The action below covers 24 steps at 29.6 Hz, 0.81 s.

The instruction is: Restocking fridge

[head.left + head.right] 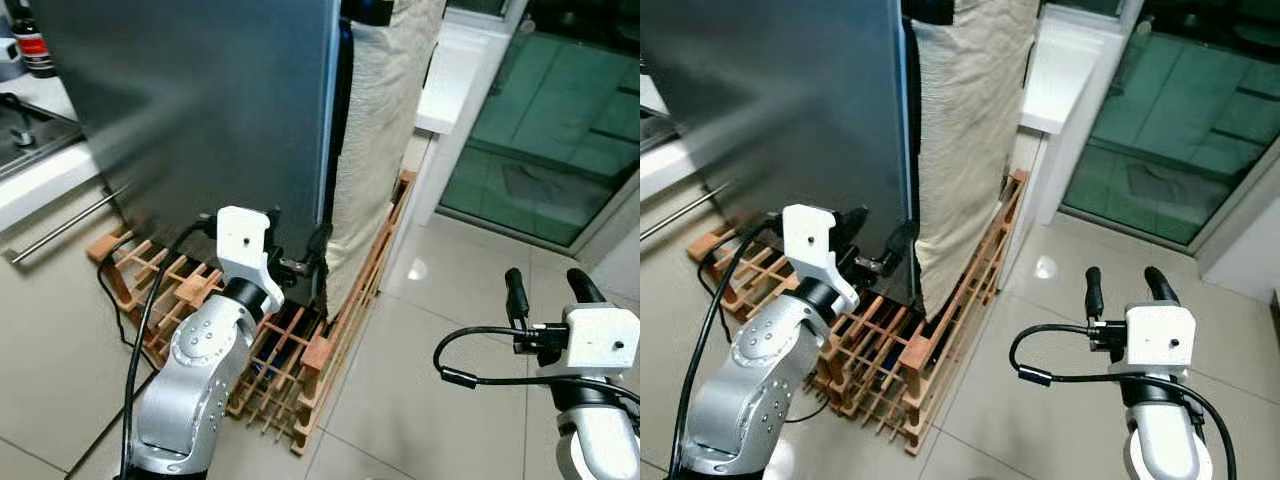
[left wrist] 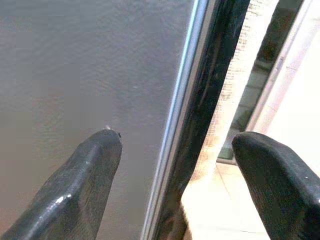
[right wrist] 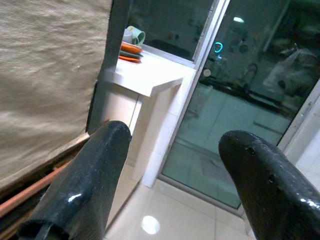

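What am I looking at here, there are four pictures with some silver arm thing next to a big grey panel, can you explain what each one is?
This is a walking humanoid robot with two silver arms, each ending in a gripper of two long black fingers. The top two pictures come from cameras in its head, looking down. The other two come from cameras on its wrists, looking out along the fingers.

The grey panel is the fridge door, shut, standing on a wooden slatted rack on the tiled floor. A beige cloth hangs beside the fridge.

The left gripper is open at the door's edge, one finger on each side of it, as the left wrist view shows. The right gripper is open too, over the floor, holding nothing.
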Available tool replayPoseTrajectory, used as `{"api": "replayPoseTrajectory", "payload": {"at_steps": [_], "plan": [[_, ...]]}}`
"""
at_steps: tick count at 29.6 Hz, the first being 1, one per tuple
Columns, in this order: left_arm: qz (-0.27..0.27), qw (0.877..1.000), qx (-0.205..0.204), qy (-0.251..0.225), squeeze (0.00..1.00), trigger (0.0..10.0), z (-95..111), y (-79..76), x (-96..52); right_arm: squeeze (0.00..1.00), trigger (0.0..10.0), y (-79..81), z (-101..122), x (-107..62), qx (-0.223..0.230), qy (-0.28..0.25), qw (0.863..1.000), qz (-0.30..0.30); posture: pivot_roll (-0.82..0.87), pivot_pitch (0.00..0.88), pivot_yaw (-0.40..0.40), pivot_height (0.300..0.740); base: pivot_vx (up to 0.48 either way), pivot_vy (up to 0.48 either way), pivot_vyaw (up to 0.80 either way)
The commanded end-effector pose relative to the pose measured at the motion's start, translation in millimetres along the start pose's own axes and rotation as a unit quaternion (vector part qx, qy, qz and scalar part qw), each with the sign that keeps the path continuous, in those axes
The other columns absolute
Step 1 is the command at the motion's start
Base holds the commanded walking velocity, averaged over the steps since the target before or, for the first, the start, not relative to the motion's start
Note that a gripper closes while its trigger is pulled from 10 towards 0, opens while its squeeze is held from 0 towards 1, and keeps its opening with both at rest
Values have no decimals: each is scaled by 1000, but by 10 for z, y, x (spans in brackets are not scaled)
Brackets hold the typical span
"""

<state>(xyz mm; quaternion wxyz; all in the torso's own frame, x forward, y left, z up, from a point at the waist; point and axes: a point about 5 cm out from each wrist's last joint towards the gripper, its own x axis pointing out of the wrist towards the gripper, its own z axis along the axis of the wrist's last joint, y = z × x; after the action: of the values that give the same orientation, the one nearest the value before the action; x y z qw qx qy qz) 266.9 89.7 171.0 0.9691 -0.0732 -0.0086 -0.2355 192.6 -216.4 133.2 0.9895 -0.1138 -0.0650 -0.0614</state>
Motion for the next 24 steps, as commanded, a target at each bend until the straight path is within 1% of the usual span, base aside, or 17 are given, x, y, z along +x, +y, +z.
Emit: {"api": "replayPoseTrajectory", "payload": {"at_steps": [1,5,11,12,13,17,21,23,24], "plan": [[-22,1000,-9,3,0,10000,19,-61,48,0,10000,-25,-19,21,3,7,1000,0,-194,0,-52,740,0,0,0],[-18,1000,-6,2,0,10000,36,-56,66,0,10000,4,-37,28,6,11,1000,7,-195,6,-55,740,0,0,0],[-21,1000,-22,-6,0,10000,95,-91,70,0,10000,21,-15,54,6,8,1000,19,-183,6,-69,740,0,0,0],[-29,999,-36,-15,0,10000,129,-117,68,0,10000,0,-36,102,6,10,1000,19,-177,6,-79,740,0,0,0],[-31,999,-39,-17,0,10000,138,-123,67,0,10000,-6,-41,122,6,10,1000,18,-177,6,-79,740,0,0,0],[-36,999,-36,-17,0,10000,158,-129,53,0,10000,12,-18,168,4,6,1000,22,-172,7,-86,740,0,0,0],[-25,999,-27,-10,0,10000,132,-73,40,0,10000,47,-25,201,2,12,999,30,-166,7,-89,740,0,0,-725],[-5,1000,-22,-8,0,10000,124,-26,40,0,10000,70,-33,204,4,12,999,40,-163,5,-86,740,0,0,-734],[9,1000,-17,-6,0,10000,123,9,40,0,10000,97,-33,204,6,10,999,47,-161,5,-85,740,0,0,0]]}}
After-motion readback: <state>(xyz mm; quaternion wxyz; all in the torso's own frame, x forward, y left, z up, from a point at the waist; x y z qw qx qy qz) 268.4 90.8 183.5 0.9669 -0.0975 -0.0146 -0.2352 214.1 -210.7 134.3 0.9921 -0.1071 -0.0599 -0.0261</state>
